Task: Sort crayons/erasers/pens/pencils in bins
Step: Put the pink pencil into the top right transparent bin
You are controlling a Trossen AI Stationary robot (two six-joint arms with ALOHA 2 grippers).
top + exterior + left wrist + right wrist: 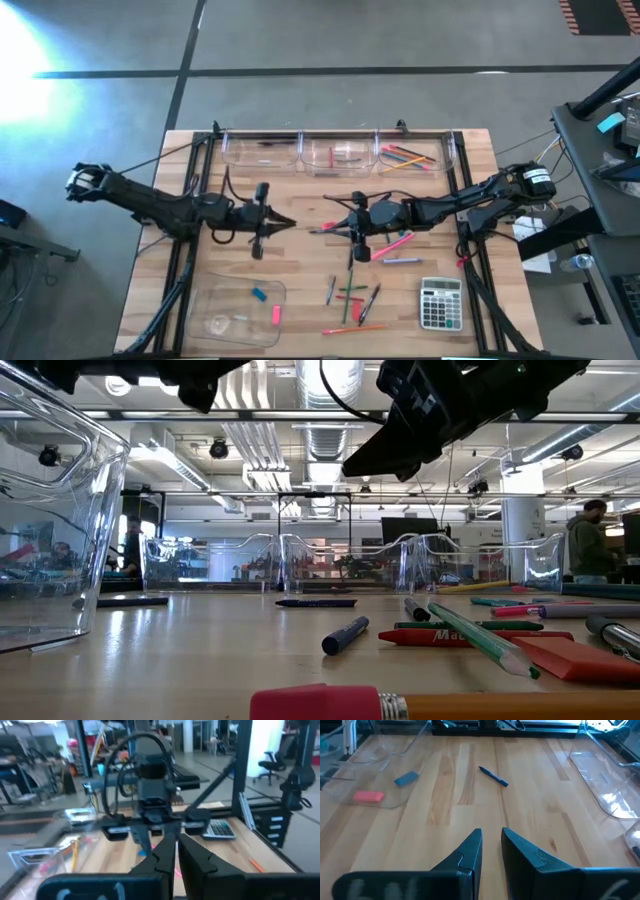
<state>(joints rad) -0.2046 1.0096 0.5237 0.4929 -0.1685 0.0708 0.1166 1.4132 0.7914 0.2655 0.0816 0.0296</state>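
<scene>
Both grippers hang above the middle of the table, tips facing each other. My left gripper is shut with nothing in it. My right gripper shows a narrow gap with nothing between its fingers. A blue pen lies flat on the wood ahead of it. Loose pens, pencils and crayons lie near the front right. Three bins stand along the far edge; the right one holds pencils. The shallow tray holds a blue eraser and a pink eraser.
A grey calculator lies at the front right. A pink pencil and a greyish pen lie under the right arm. In the low view a red crayon and a pink-tipped pencil lie near the camera.
</scene>
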